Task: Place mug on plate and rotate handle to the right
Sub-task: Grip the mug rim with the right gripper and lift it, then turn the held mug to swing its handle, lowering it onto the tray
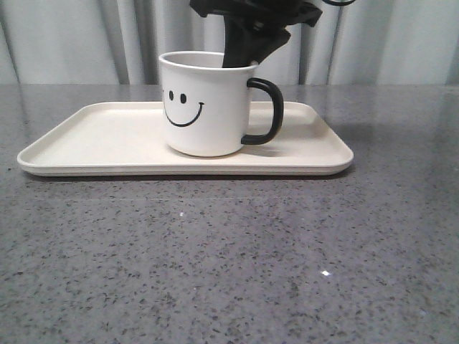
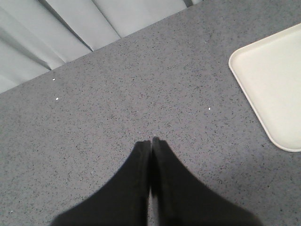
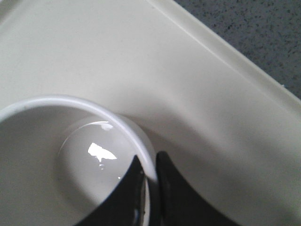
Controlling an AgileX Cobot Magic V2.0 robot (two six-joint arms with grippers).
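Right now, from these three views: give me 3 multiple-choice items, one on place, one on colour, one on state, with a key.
1. Where does the mug stand?
A. on the plate
B. on the bare table, beside the plate
C. lifted above the plate

2. What colour is the handle?
A. white
B. black
C. red

3. How is the right gripper set?
A. wide open above the mug
B. shut on the mug's rim, one finger inside and one outside
C. resting on the table

Key:
1 A, the mug's base sits inside the plate's rim in the front view.
2 B, the loop is glossy black against the white mug.
3 B, the right wrist view shows the fingers pinching the mug wall.
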